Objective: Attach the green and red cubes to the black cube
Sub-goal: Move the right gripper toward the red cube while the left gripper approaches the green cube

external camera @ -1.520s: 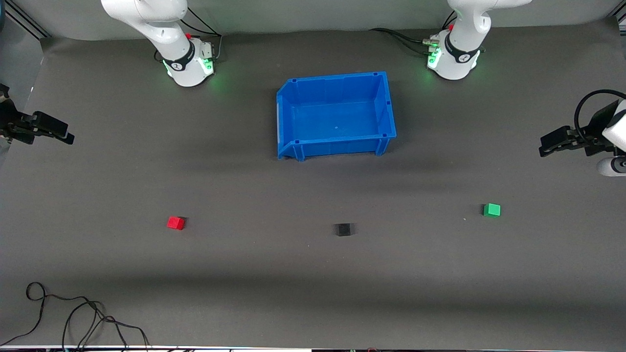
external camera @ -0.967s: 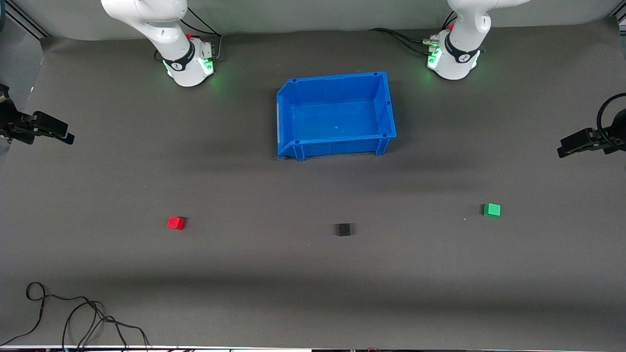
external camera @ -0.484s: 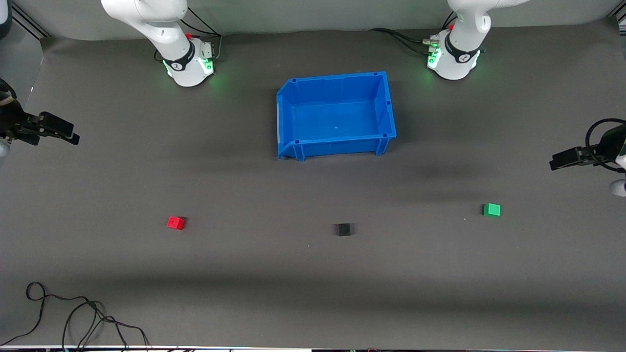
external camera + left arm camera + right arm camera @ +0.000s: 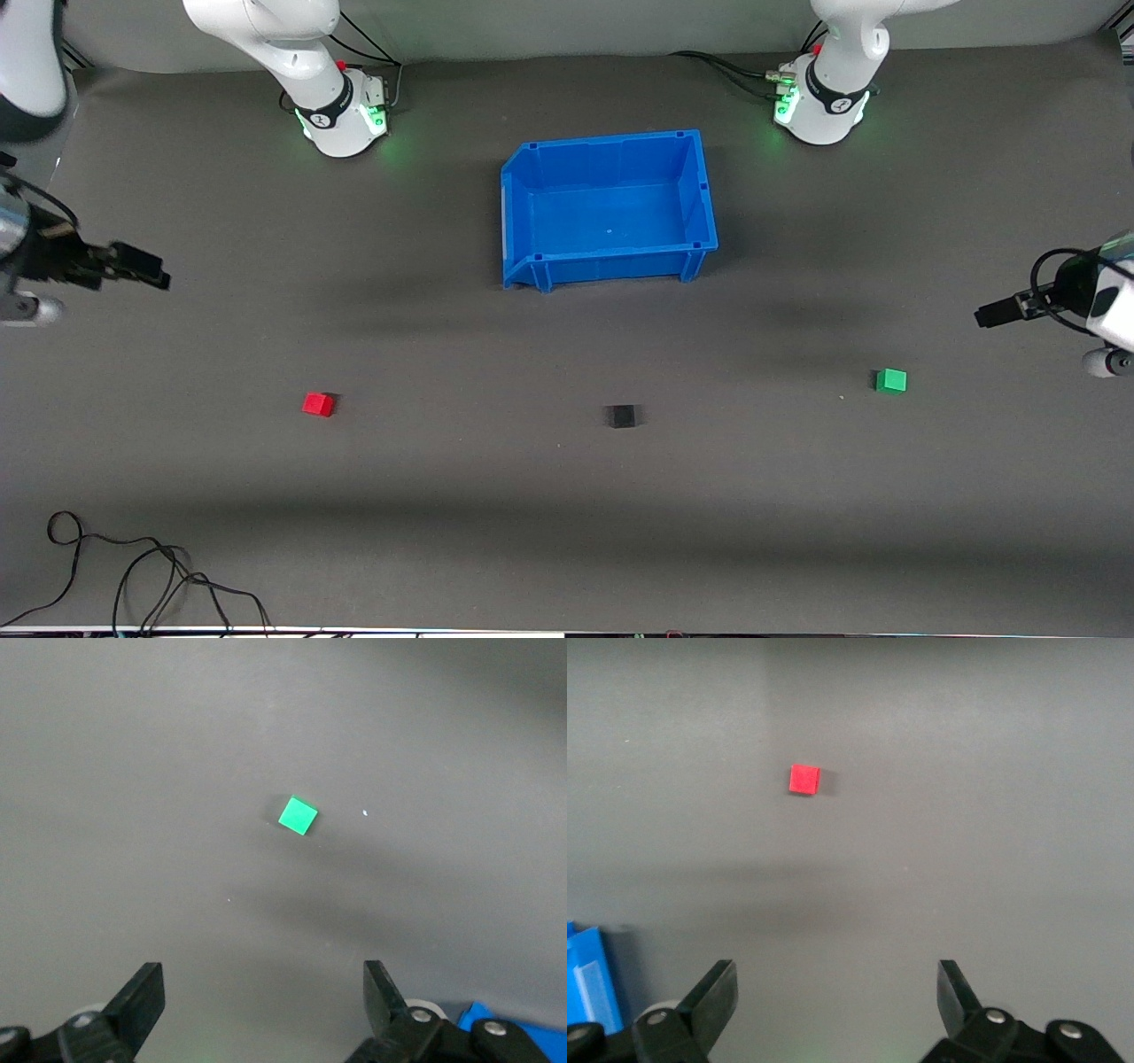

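grey surface [image 4: 532, 532]: left claw [image 4: 264, 1005] and right claw [image 4: 837, 1001] hang open, empty; tiny green cube [image 4: 891, 380], red cube [image 4: 318, 404] could skid if nudged off-centre.

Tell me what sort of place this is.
Most likely a robotics lab bench set up for manipulation trials. Two arm bases are bolted along a table covered by a grey mat, which carries only a blue bin and three small cubes, while loose cables trail at its edge.
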### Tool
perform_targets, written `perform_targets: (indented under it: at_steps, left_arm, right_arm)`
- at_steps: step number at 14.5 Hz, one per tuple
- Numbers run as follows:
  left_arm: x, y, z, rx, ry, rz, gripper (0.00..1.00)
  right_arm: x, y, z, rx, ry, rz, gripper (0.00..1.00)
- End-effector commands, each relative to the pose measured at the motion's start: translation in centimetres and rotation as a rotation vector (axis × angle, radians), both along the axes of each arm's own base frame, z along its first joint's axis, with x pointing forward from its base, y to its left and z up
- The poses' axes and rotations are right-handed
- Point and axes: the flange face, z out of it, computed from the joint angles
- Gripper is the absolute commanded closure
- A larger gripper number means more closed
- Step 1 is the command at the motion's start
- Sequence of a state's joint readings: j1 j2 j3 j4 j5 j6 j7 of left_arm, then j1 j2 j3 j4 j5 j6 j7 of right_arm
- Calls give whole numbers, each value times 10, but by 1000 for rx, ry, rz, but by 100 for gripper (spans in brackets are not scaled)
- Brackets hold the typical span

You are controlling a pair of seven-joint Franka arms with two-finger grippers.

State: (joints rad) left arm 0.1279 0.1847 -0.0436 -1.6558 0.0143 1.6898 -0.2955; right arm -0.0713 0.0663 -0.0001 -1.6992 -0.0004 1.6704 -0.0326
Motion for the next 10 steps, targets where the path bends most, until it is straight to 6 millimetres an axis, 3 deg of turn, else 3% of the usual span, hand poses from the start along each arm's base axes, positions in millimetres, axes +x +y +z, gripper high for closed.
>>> perform_targets:
  at_steps: [1,5,7,10]
  left_arm:
    - [5,2,-24,54,23,198,0]
    - [9,2,-56,86,60,411,0]
    - [6,3,-81,114,87,543,0]
    - [5,9,-122,139,58,778,0]
  right_arm:
    - [22,-2,-43,-6,19,6,0]
    - [50,2,-87,55,47,-63,0]
    - [64,-8,-110,155,76,-255,1]
    - [68,1,-118,173,122,-533,2]
